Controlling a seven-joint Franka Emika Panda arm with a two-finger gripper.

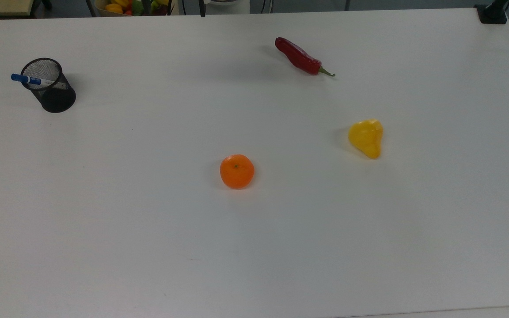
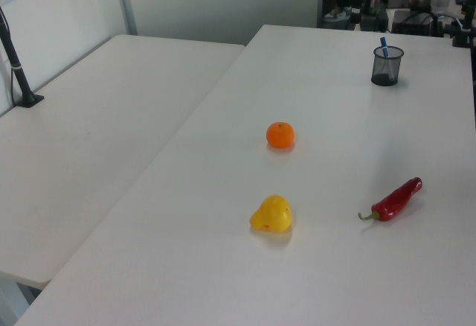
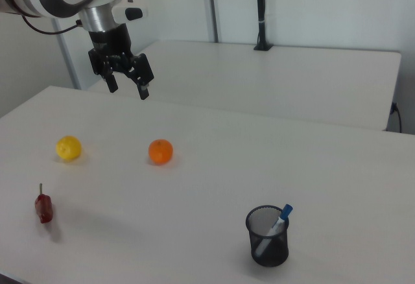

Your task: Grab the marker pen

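The marker pen (image 1: 38,81) stands tilted inside a black mesh cup (image 1: 50,87) near the far left corner of the white worktop (image 1: 148,229) in the top view, its blue cap poking out over the cup's rim toward the top view's left. In the right view the same pen (image 3: 272,231) leans against the cup's wall with the blue cap uppermost, and the cup (image 3: 267,236) sits at the front of the worktop. There is a blue band on the white barrel, but whatever is printed on it is too small for me to read.

The pincer (image 3: 127,88) hangs high above the worktop in the right view, well apart from the cup, with its two dark fingers spread wide and nothing between them.

An orange (image 1: 237,171) sits near the middle of the worktop. A yellow pepper (image 1: 366,137) lies off to the top view's right of it, and a red chilli (image 1: 301,57) with a green stem lies further back. In the left view the cup (image 2: 387,65) stands at the far end, beyond the orange (image 2: 280,135).
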